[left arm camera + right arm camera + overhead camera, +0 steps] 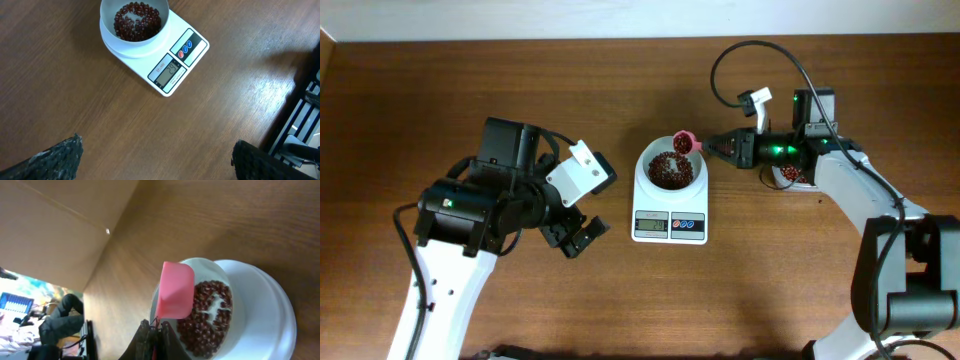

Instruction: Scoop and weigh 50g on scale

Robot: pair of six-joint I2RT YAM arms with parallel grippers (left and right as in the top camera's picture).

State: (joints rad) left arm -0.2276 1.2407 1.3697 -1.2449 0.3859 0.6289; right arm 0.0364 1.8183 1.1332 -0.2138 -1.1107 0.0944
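Right gripper [152, 336], clamped tight on the pink scoop [175, 291], tilts it over the scale's [197, 47] one-o'clock rim to drop beans [137, 21]; left gripper [576, 236] hangs spread, empty.

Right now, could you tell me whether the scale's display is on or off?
On. Dark digits show on the display of the scale in the left wrist view; their value is too small to read.

White scale [670, 226] upright, bowl holding red-brown beans [669, 171].
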